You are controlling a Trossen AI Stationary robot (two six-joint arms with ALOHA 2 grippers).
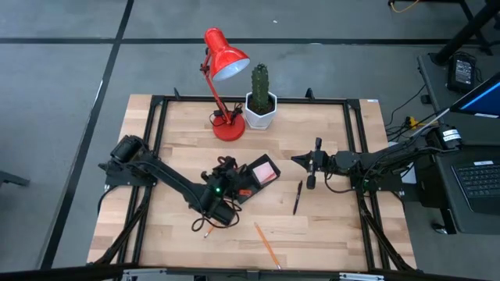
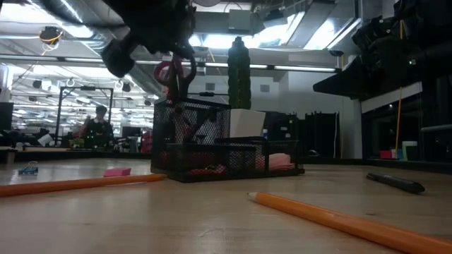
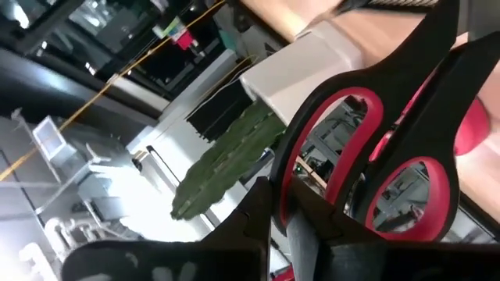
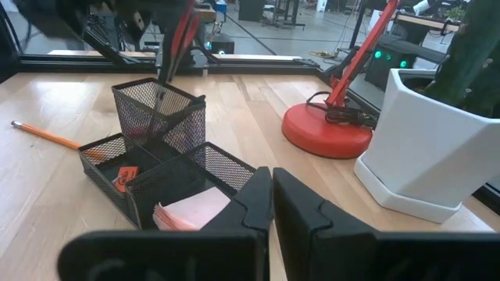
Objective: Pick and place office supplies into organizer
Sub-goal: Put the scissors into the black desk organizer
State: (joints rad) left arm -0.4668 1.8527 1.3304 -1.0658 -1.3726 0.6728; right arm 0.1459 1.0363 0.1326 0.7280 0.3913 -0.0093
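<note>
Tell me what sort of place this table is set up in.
Probably a robotics lab or open workshop. The wooden table stands on bare concrete floor, a laptop and cables sit beside it, and the low view shows a long hall with ceiling strip lights and a person at distant benches.

Red-handled scissors (image 3: 367,148) clamped in the left gripper's (image 3: 281,222) closed jaws, blades down in the mesh organizer (image 4: 160,168)

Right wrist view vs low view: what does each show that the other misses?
Only the right wrist view: the red lamp base and the right tool, shut and empty.

Only the low view: the black pen, a second pencil, a pink piece, a person beyond the table.

Both: the mesh organizer, scissors going into its cup, the pink sticky pad, one orange pencil.
</note>
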